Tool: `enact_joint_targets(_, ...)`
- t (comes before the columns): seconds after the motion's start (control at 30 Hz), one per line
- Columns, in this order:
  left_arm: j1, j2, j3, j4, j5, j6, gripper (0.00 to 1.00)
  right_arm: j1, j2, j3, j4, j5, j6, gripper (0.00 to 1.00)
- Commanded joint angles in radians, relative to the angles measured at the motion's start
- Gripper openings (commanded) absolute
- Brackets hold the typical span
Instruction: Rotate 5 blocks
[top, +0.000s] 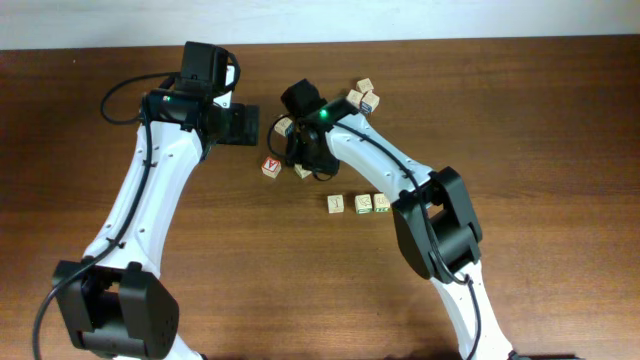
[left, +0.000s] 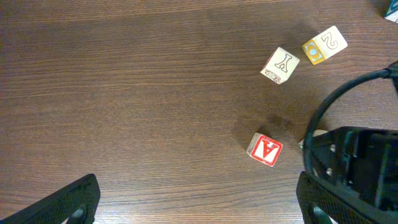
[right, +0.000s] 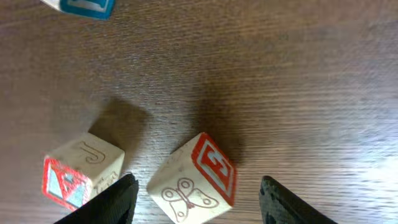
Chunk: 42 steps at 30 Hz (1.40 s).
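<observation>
Right gripper (right: 198, 198) is down low at the table (top: 560, 120), jaws spread. It straddles one of the blocks, the butterfly cube (right: 193, 180), without touching it: bare wood shows on both sides, and the gap is wider on the side of its red letter face. That cube lies dead ahead, between the right gripper's fingers (right: 121, 199), so there is no reach left, only a close. A cube has no long axis, but this one sits corner-on, its faces skewed to the line of the jaws, so I judge a straight squeeze would catch edges and twist it rather than grip flat faces. That may suit a rotate, or may flick it out. A J cube (right: 81, 171) with a red side sits just outside one finger, close enough to get bumped. A blue cube (right: 87, 6) is well beyond, at the far edge of the right wrist view. Left gripper (top: 245, 124) hangs wide apart and holds nothing, off to the side of the work. The red A cube (left: 265, 149) lies on the wood between the two arms, near both. The right arm is clearly the nearer one to the butterfly cube. A row of three cubes (top: 360, 204) sits apart, nearer the right arm's base. My guess is that the step in hand is closing and turning this cube.
</observation>
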Motion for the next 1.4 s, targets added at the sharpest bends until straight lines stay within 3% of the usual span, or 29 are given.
enact_joint_targets(0.0, 0.004, 0.006, 0.018, -0.001, -0.014, -0.017, 0.99, 0.012, 0.018, -0.007, 0.003, 0.030, 0.088, 0.59)
enact_joint_targets(0.27, 0.004, 0.006, 0.018, -0.001, -0.014, -0.017, 0.99, 0.018, 0.047, -0.007, 0.006, 0.037, 0.081, 0.50)
enact_joint_targets(0.47, 0.004, 0.006, 0.018, -0.002, -0.014, -0.017, 0.99, 0.015, 0.047, -0.007, 0.013, 0.037, -0.067, 0.39)
enact_joint_targets(0.87, 0.004, 0.006, 0.018, -0.001, -0.014, -0.016, 0.99, 0.010, 0.039, -0.003, -0.138, -0.039, -0.270, 0.39)
enact_joint_targets(0.97, 0.004, 0.006, 0.018, -0.001, -0.014, -0.016, 0.99, 0.003, 0.039, -0.002, -0.109, -0.014, -0.341, 0.48)
enact_joint_targets(1.1, 0.004, 0.006, 0.018, -0.002, -0.014, -0.016, 0.99, -0.010, 0.039, -0.002, -0.076, 0.048, -0.346, 0.50)
enact_joint_targets(1.37, 0.004, 0.006, 0.018, -0.001, -0.014, -0.017, 0.99, -0.014, 0.039, -0.002, -0.005, 0.086, -0.387, 0.38)
